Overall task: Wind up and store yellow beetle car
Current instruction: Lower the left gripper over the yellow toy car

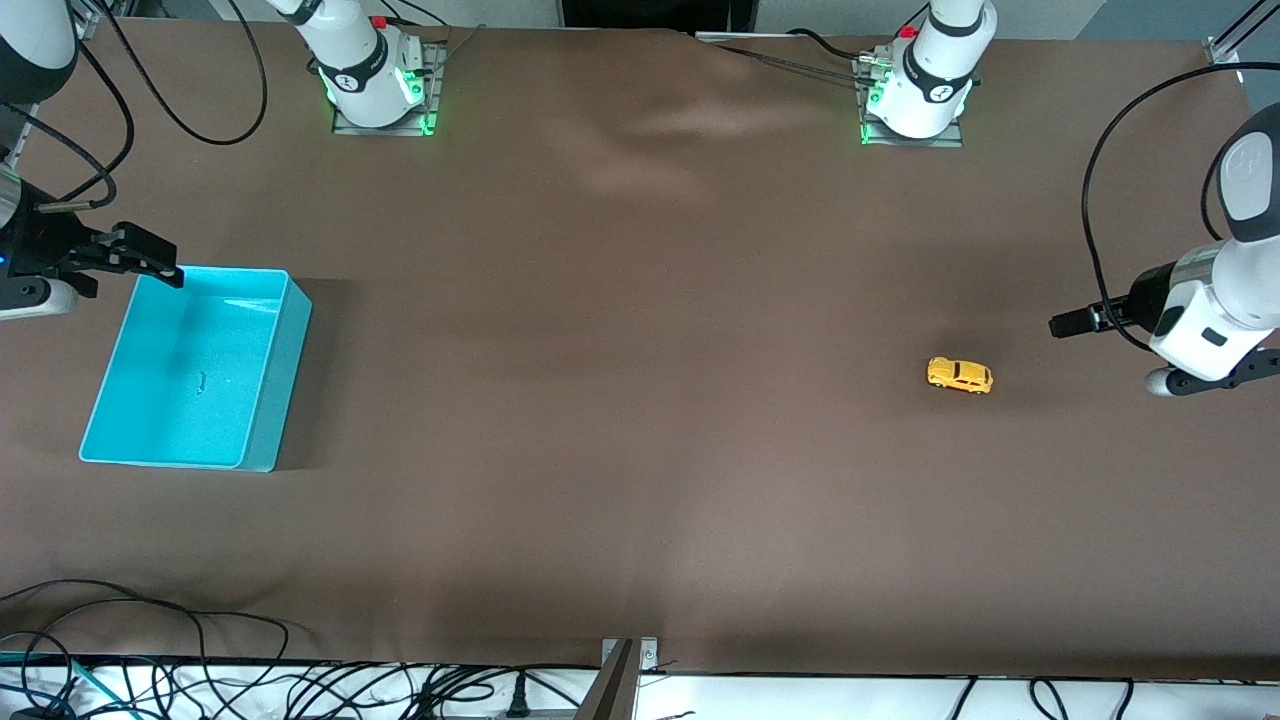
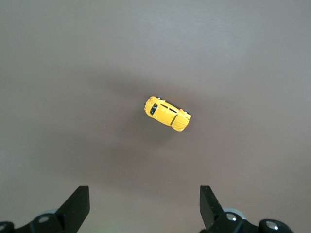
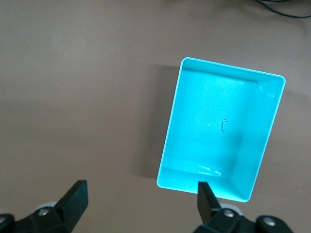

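The yellow beetle car [image 1: 960, 375] [image 2: 167, 113] stands alone on the brown table toward the left arm's end. My left gripper [image 1: 1072, 322] [image 2: 144, 195] hangs open over the table between the car and that end, apart from the car, with nothing between its fingers. The cyan bin [image 1: 288, 350] [image 3: 204, 107] sits toward the right arm's end with only a tiny speck inside. My right gripper [image 1: 150, 258] [image 3: 141, 190] is open and empty over the bin's corner nearest the right arm's end.
The two arm bases [image 1: 375, 85] [image 1: 915, 95] stand at the table's edge farthest from the front camera. Loose cables [image 1: 200, 680] and a metal bracket [image 1: 625, 665] lie along the edge nearest that camera. Brown tabletop [image 1: 620, 380] stretches between bin and car.
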`<state>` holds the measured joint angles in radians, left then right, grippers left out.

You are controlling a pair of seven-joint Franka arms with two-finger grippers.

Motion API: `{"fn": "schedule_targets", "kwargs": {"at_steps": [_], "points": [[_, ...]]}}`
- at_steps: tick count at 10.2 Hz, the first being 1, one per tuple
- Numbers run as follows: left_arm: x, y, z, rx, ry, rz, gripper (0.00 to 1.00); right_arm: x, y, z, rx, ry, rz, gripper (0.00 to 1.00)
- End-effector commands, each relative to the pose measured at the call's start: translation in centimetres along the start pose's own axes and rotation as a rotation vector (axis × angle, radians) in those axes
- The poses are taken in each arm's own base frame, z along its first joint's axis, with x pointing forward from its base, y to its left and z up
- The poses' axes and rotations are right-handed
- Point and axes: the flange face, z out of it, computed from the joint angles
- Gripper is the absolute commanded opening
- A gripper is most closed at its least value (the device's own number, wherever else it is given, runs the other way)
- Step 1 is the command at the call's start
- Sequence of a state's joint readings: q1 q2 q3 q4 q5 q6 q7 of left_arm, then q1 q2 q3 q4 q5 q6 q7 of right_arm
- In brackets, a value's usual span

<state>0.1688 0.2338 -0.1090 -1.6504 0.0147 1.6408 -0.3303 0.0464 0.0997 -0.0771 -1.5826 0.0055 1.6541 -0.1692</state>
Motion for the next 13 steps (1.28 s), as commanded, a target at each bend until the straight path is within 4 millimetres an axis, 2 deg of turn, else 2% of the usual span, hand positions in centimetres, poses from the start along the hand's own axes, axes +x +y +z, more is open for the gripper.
{"fn": "schedule_targets", "kwargs": {"at_steps": [1,4,7,8,9,13], "points": [[1.5,-1.6,2.5,-0.061,0.002,-0.276,1.00,-0.1,0.0,-0.1,0.009,0.010,0.000,1.00],[2.5,-1.8,6.7,-0.090,0.052,-0.696,1.00,-0.1,-0.1,0.0,0.009,0.010,-0.002,1.00],[3.3,-1.8,13.3,-0.155,0.094,-0.978,1.00,0.1,-0.3,0.0,0.008,0.014,-0.005,1.00],[3.1,-1.8,15.4,-0.160,0.092,-1.019,1.00,0.1,-0.3,0.0,0.009,0.015,-0.005,1.00],[3.2,-1.3,16.6,-0.163,0.090,-1.041,1.00,0.1,-0.6,-0.1,0.009,0.018,-0.009,1.00],[3.5,2.8,21.0,-0.152,0.115,-1.149,1.00,-0.1,-0.6,-0.3,0.025,0.017,-0.005,1.00]]}}
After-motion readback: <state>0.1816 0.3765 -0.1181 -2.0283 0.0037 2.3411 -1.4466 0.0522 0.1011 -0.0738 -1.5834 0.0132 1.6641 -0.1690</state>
